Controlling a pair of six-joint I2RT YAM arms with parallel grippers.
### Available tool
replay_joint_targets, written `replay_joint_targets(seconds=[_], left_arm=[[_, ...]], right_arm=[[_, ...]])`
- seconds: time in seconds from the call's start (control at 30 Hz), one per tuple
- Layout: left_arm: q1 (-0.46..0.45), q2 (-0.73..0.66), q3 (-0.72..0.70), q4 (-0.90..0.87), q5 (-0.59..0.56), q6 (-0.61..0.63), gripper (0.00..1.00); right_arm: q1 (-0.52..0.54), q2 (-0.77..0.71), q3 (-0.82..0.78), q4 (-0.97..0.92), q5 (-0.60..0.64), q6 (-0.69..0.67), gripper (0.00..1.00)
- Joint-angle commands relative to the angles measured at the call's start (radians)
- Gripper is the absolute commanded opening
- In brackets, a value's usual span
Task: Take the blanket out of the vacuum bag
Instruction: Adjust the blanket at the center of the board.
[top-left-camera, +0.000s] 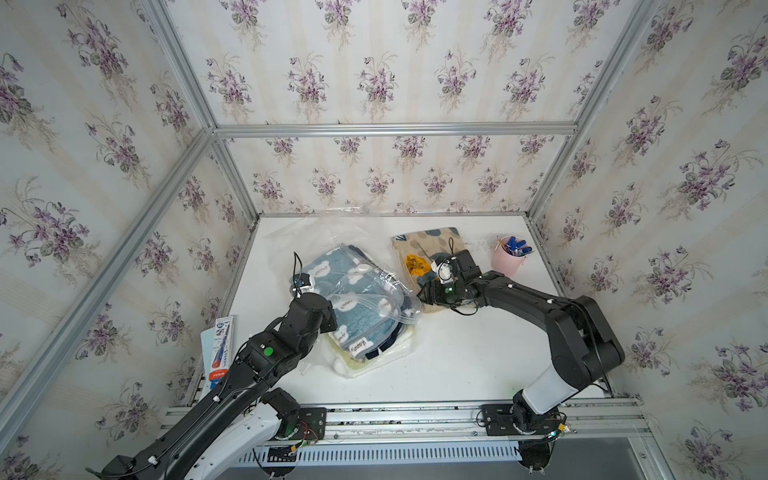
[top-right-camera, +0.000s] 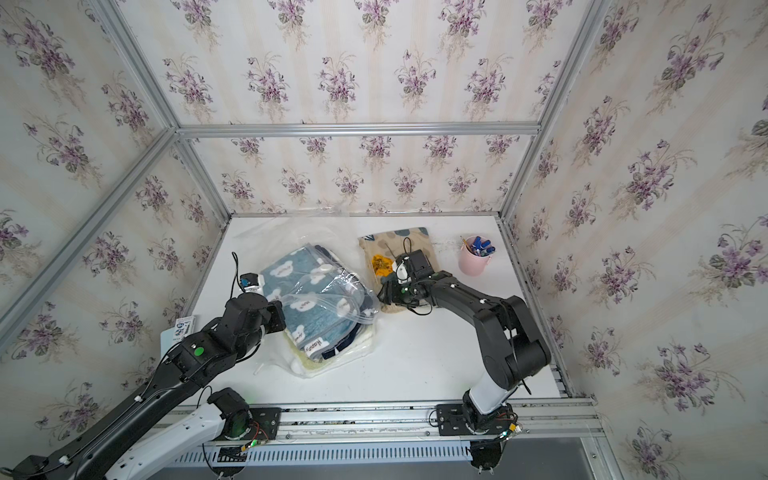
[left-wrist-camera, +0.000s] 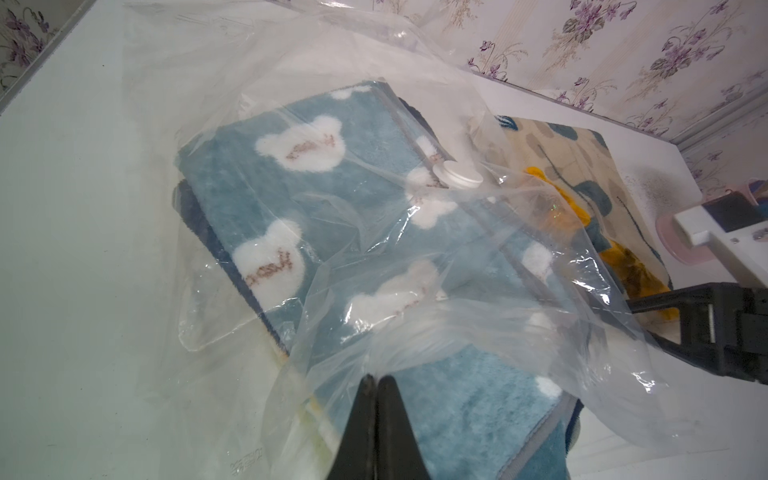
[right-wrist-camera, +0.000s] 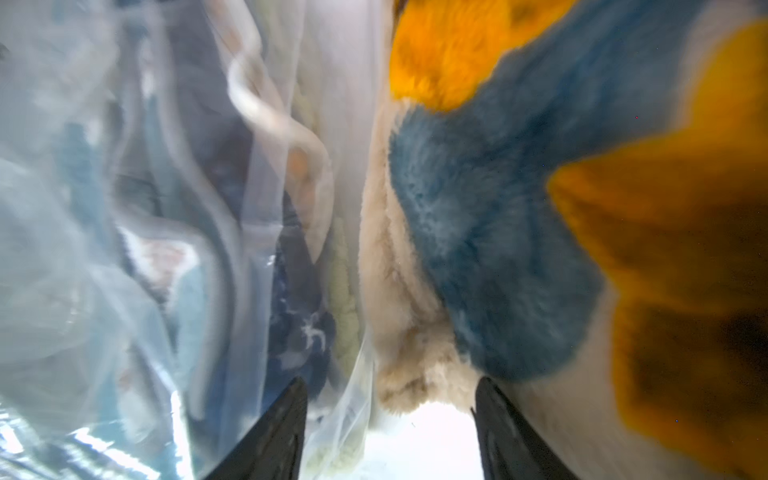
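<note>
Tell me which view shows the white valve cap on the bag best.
The left wrist view: the valve cap is close and sharp on the vacuum bag, over the blue blanket. In both top views it is only a small white disc. The right wrist view is blurred and does not show it.

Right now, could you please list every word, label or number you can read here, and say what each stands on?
"Happy": on a white patch of the blue blanket inside the vacuum bag.
Script on the other patches: too blurred to be sure.
Print on the packet at the left edge of the table: too small to read.
Faint print on the vacuum bag's plastic: blurred.
</note>
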Motion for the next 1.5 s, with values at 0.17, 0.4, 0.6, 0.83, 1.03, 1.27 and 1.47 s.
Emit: replay_joint_targets(seconds=[0.17,0.4,0.6,0.83,1.03,1.27,1.47], left_arm=[[0.0,0.006,0.008,0.038,0.016,0.009,0.06],[0.0,0.017,0.007,0.043,0.018,0.012,0.06],[0.0,0.011,0.002,0.037,0.011,0.015,0.06],[0.001,0.025,0.004,0.054,0.012,0.017,0.06],[0.001,0.025,0.005,0.043,0.026,0.006,0.06],[0.0,-0.005,-0.02,0.038,0.04,0.021,0.05],[-0.001,0.0,-0.033,0.043,0.128,0.071,0.09]], right_arm=[[-0.177,-0.11,-0.085,0.076,0.14,0.086,0.6],[-0.245,0.081,-0.126,0.194,0.176,0.122,0.51],[-0.347,0.013,-0.335,0.4,0.201,0.292,0.45],[-0.337,-0.145,-0.564,0.548,0.231,0.477,0.46],[-0.321,-0.191,-0.522,0.516,0.16,0.462,0.48],[-0.141,-0.352,-0.448,0.389,0.399,0.376,0.48],[-0.138,-0.113,-0.337,0.505,0.21,0.329,0.46]])
